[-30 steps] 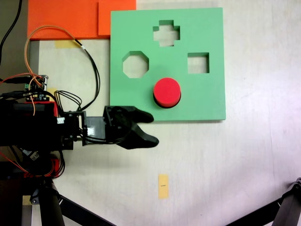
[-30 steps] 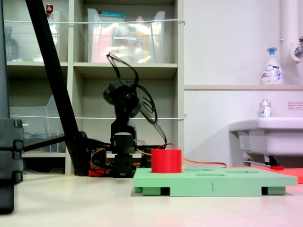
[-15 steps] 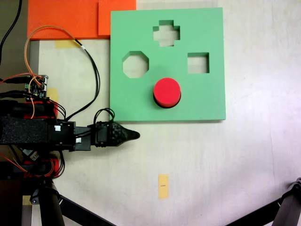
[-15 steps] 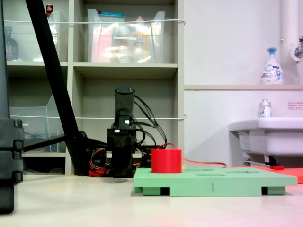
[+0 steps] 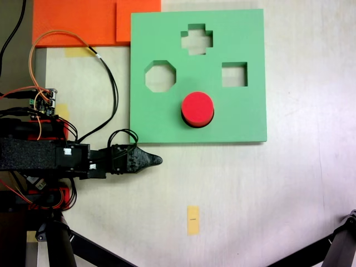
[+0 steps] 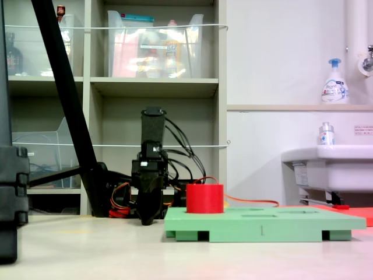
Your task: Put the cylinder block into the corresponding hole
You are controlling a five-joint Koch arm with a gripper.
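Note:
The red cylinder block point(image 5: 198, 108) point(image 6: 204, 198) stands upright at the lower middle of the green board point(image 5: 245, 119) point(image 6: 280, 221), its top well above the board's surface. The circular hole is hidden under it; only a dark crescent shows at its lower edge in the first exterior view. My gripper point(image 5: 156, 161) point(image 6: 147, 220) is shut with nothing in it. It lies low over the table, just off the board's lower left corner in the first exterior view, apart from the block. In the second exterior view its tip points down at the table, left of the board.
The board's octagonal point(image 5: 160, 76), cross point(image 5: 196, 39) and square point(image 5: 234, 74) cutouts are open. Orange foam sheets point(image 5: 78, 22) lie at the top left and a yellow tape strip point(image 5: 192, 219) below. Wires point(image 5: 105, 83) trail from the arm base. Tripod legs point(image 5: 83, 245) cross the bottom corners.
One second ago the gripper was open beside the board's lower edge. It has since shut, drawn back to the first exterior view's left, and tilted its tip down toward the table.

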